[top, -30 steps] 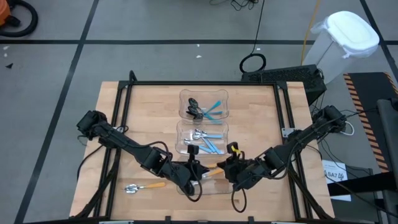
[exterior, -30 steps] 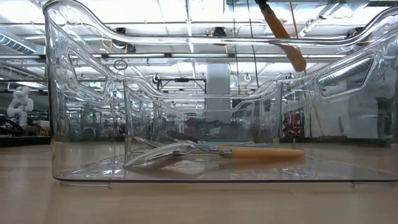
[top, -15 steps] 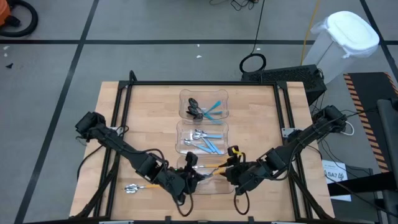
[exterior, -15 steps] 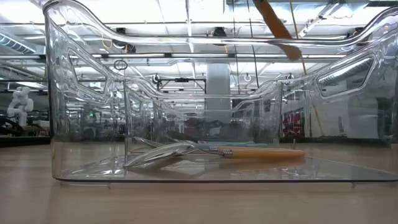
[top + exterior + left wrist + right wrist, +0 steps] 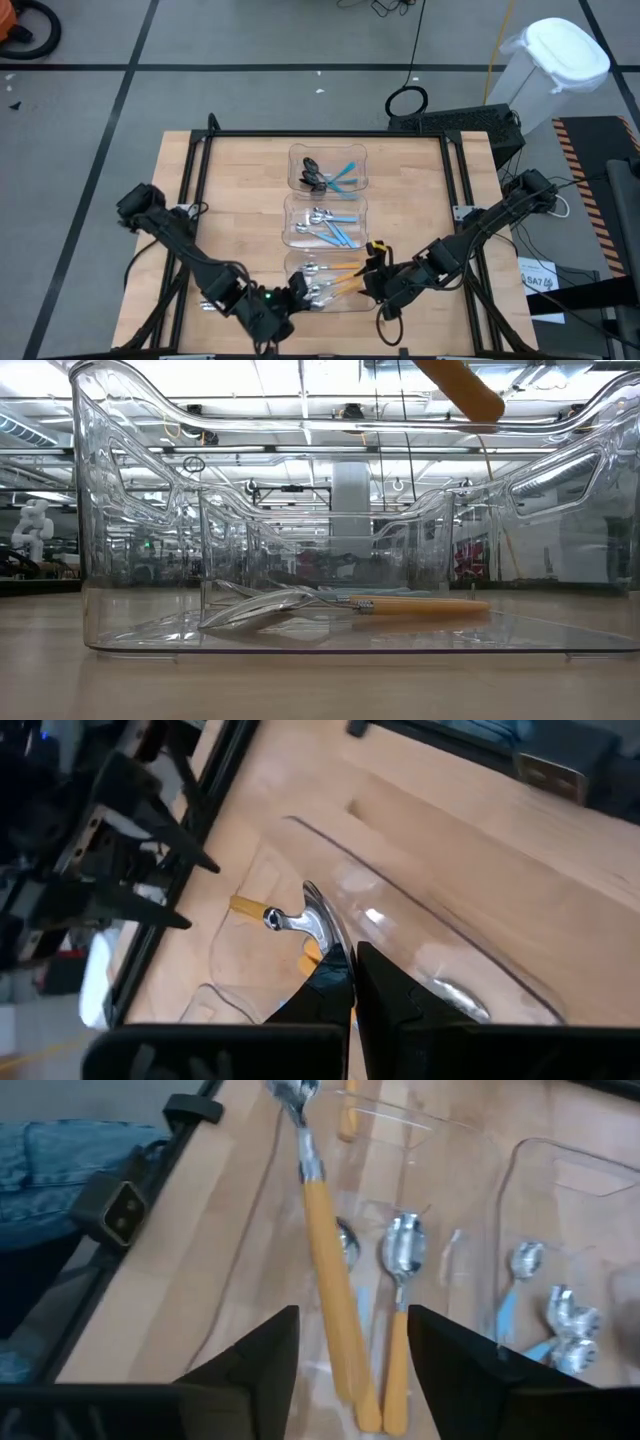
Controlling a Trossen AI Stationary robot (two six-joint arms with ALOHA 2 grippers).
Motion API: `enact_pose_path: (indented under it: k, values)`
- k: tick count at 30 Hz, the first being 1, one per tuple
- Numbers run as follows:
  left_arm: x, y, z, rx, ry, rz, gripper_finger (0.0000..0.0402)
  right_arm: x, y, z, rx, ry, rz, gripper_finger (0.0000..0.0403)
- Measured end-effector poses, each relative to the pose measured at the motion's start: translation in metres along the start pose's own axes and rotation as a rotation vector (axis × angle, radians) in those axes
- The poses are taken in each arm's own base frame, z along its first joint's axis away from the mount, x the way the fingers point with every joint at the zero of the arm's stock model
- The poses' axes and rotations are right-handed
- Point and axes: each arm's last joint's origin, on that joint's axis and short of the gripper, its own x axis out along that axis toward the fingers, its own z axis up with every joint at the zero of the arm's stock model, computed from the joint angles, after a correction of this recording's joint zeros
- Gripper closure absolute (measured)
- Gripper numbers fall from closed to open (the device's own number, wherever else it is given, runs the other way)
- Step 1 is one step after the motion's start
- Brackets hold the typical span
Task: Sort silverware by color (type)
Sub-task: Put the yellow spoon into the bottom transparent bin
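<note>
Orange-handled spoons lie lower centre in the near bin. We judge them light, stiff, slippery; grip the plastic handle. Our right gripper stands open above them; left gripper closed, holding one.

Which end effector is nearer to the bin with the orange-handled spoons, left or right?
Right. The right end effector is open at the edge of the near bin, over its orange-handled spoons. The left end effector is shut just outside the bin's other side, so both are close.
</note>
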Motion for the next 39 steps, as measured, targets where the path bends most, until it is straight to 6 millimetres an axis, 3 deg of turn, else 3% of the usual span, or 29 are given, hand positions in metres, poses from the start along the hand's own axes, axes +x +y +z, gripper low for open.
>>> enact_pose_path:
  k: [18,27,39]
  values:
    - [-0.018,-0.029,0.011,0.283,0.053,0.035,0.0399,0.01,-0.001,0.0,0.018,-0.034,0.126,0.0195]
    - [-0.024,-0.038,0.014,0.44,0.046,0.023,0.0399,0.026,-0.004,-0.001,0.044,-0.005,0.166,0.0195]
    - [-0.024,-0.039,0.009,0.502,0.102,0.01,0.0399,0.043,-0.003,-0.003,0.033,0.024,0.252,0.0214]
